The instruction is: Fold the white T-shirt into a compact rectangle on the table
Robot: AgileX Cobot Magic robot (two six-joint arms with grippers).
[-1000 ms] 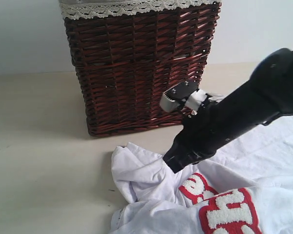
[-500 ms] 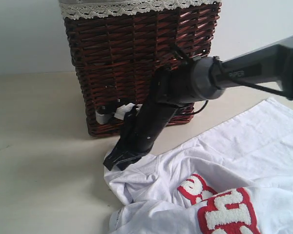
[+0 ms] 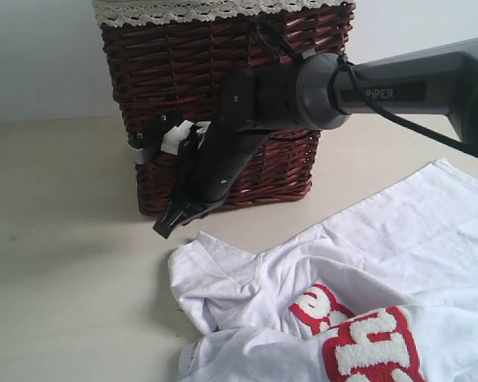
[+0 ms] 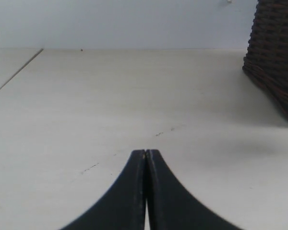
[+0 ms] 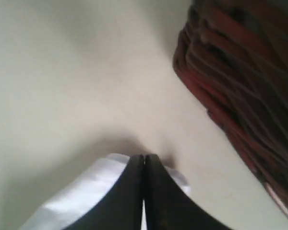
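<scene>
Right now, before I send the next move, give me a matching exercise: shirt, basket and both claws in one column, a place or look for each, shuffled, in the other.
1. shirt
2. basket
3. right claw
4. left claw

a. shut, over bare table, no cloth in its view
b. dark woven, lace rim, standing at the back
c. white, rumpled, red lettered patch
d. shut, in front of the basket, just clear of the shirt's edge

Pairs: 1-c, 2-b, 3-d, 4-a
</scene>
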